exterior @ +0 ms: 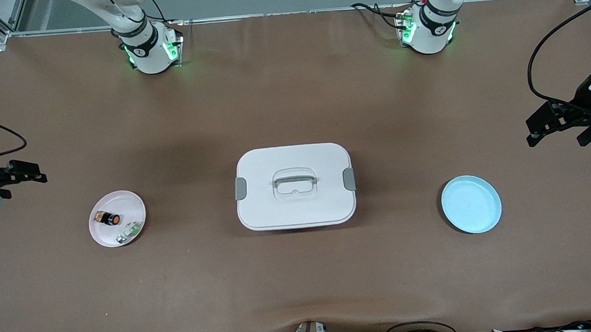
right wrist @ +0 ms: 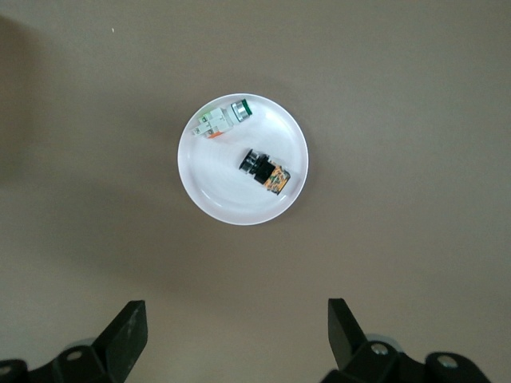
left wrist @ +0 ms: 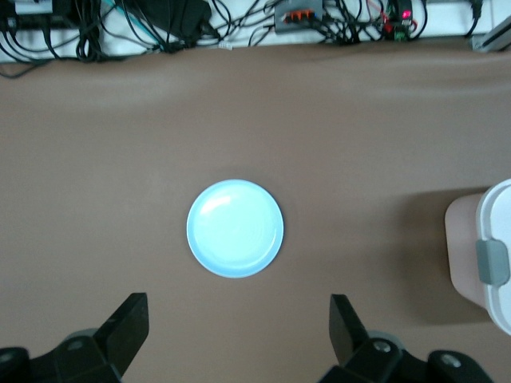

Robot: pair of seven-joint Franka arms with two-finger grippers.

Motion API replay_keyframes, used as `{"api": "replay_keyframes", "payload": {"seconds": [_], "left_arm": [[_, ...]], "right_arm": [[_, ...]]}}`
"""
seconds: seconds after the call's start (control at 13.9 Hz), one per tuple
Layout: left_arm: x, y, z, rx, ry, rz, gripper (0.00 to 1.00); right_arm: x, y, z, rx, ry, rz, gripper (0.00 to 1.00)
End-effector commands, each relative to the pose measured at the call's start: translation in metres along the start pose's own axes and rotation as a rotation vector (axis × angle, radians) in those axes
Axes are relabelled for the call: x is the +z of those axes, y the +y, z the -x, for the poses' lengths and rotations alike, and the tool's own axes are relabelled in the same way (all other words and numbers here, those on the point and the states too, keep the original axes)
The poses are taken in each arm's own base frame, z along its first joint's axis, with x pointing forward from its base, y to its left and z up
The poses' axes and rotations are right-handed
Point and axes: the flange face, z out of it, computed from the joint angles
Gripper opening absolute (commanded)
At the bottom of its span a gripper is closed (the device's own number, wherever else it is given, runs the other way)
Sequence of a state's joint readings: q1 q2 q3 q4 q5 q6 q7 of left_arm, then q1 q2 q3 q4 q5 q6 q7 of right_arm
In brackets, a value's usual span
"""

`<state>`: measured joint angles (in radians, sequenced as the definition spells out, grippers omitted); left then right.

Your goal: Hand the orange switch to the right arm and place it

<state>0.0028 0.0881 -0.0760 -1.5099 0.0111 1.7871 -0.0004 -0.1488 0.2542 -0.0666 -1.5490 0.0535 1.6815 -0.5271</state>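
A brown mat covers the whole table [exterior: 302, 278]. The tiny orange switch [exterior: 109, 218], a short black cylinder with a round orange cap, lies on its side in a small pale pink round plate [exterior: 104, 236] toward the right arm's end of the table. In the same plate, nearer the front camera than the switch, lies a small green-and-white part [exterior: 129, 231]; the two look just apart, though from the front view it is hard to be sure.

At the middle of the table sits a white rectangular plastic box [exterior: 296, 207] with a lid, a grey clasp on each short side and a recessed grey handle on top. Toward the left arm's end lies a light blue round plate [exterior: 471, 204], with nothing in it, well apart from the box.

The right gripper [exterior: 21, 172] hangs at the edge of the table at its own arm's end, above the mat near the pink plate; its wrist view looks straight down on that plate and shows its black fingers [right wrist: 128, 331] spread wide with nothing between them. The left gripper [exterior: 542, 125] hangs above the mat at the left arm's end, near the blue plate, and its fingers [left wrist: 128, 323] are likewise spread wide and hold nothing.
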Motion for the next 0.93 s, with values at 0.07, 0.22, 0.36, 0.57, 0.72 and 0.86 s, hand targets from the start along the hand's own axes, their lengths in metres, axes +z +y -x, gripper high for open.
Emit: {"api": "replay_keyframes", "payload": {"seconds": [0.07,0.22,0.36,0.57,0.72,0.86], "left_arm": [[0.003,0.0,-0.001,0.012,-0.036,-0.001,1.0],[0.004,0.001,0.0,0.013,-0.048,0.0,1.0],[0.004,0.002,0.001,0.011,-0.052,0.003,1.0],[0.003,0.0,0.001,0.005,-0.051,0.011,1.0],[0.0,-0.001,0.001,0.003,-0.046,0.012,1.0],[-0.001,0.0,0.002,0.003,-0.049,0.012,1.0]], "right_arm": [[-0.042,-0.006,0.009,0.139,-0.008,-0.008,1.0],[-0.071,-0.005,0.012,0.225,0.049,-0.003,1.0],[-0.097,-0.01,0.016,0.323,0.077,-0.018,1.0],[-0.119,-0.023,0.022,0.455,0.052,-0.027,1.0],[-0.133,-0.027,0.027,0.445,0.067,-0.015,1.0],[-0.138,-0.032,0.027,0.438,0.075,-0.021,1.0]]}}
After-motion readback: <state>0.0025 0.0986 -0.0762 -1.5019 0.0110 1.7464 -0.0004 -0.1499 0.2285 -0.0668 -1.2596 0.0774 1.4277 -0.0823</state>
